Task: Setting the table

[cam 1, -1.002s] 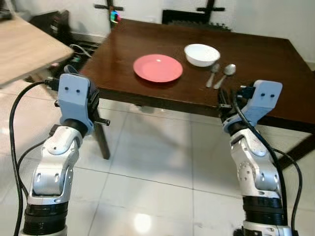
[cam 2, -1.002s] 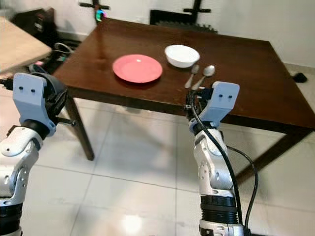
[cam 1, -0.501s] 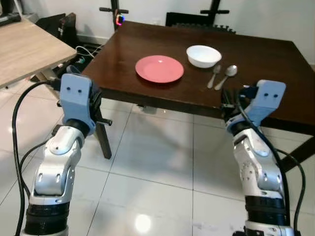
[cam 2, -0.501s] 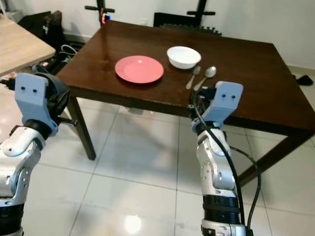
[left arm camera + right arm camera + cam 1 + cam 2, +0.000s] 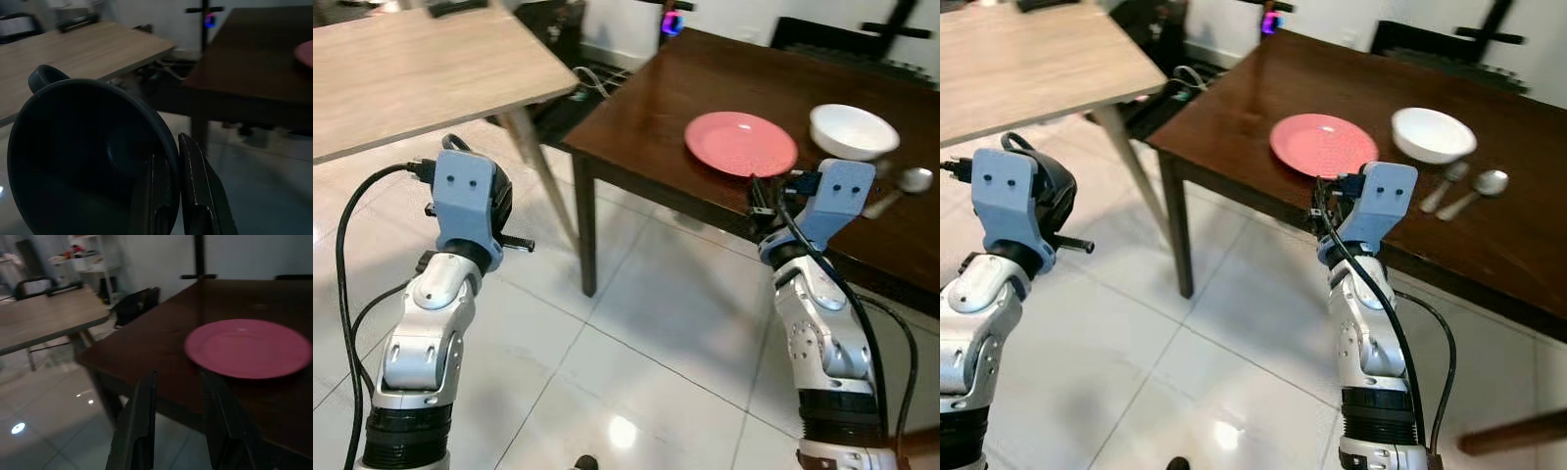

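While a dark cup [image 5: 88, 156] sits clamped by its rim in the left gripper [image 5: 178, 191], off the dark table [image 5: 646, 108], the free spot lies at about two o'clock from it, past the corner. On that table a pink plate [image 5: 740, 143] lies beside a white bowl [image 5: 853, 130] and spoons [image 5: 1474, 188]. Nearer them, the right gripper [image 5: 178, 421] hangs parted and empty at the table edge

A pink plate [image 5: 741, 143] and a white bowl [image 5: 853, 130] are sitting on the dark wooden table [image 5: 646, 117]. Both silver arms are reaching forward over the tiled floor [image 5: 636, 343], and a light wooden table [image 5: 411, 69] is standing to the left.
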